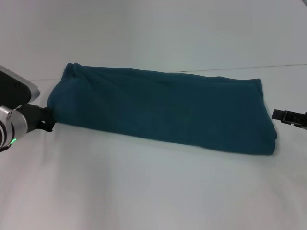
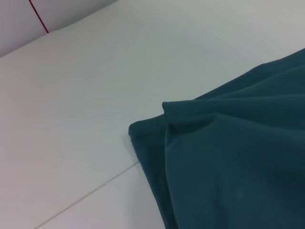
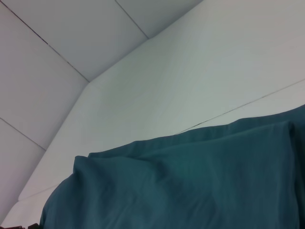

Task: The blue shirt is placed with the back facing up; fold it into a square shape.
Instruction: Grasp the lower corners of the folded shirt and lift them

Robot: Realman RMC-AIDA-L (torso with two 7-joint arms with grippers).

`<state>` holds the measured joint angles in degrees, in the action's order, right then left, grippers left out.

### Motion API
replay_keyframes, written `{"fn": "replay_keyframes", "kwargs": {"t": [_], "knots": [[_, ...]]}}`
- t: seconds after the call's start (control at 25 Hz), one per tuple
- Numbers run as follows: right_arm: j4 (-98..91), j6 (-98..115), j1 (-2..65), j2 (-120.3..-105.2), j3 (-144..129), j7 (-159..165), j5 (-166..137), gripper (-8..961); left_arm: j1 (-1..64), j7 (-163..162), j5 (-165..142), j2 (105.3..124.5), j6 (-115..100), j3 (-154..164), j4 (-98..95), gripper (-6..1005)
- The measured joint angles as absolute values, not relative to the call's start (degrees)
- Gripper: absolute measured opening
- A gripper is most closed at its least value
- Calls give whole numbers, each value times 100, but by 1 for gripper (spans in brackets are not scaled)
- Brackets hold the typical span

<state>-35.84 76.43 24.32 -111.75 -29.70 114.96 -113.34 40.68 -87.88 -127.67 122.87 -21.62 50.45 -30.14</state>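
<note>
The blue shirt (image 1: 163, 108) lies on the white table (image 1: 144, 191) as a long folded band running from left to right. Its left end is rumpled and rounded, and its right end is squarer with stacked layers. My left gripper (image 1: 47, 120) sits at table height against the shirt's left end. Just off the shirt's right end, a little above the table, is my right gripper (image 1: 283, 115). The left wrist view shows a folded corner of the shirt (image 2: 238, 162) on the table. In the right wrist view the shirt (image 3: 190, 186) stretches away along its length.
A thin seam (image 1: 268, 67) crosses the table behind the shirt. A white panelled wall (image 3: 57, 71) rises beyond the table. A red line (image 2: 38, 16) marks the far surface in the left wrist view. Bare white table lies in front of the shirt.
</note>
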Motion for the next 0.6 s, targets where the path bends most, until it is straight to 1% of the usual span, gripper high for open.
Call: {"fn": "replay_keyframes", "kwargs": {"t": [0.16,0.6], "knots": [[-3586,7629,2441,-11177,-2958,11479,-11334,536,4070,-8788,-12771,12288,-2162,5045,-3014,-2],[-3581,7628,2439,-11151,-2935,11495,-11368,536,3959,-8812,-12771,12340,-2306,5045,-3141,0]]}}
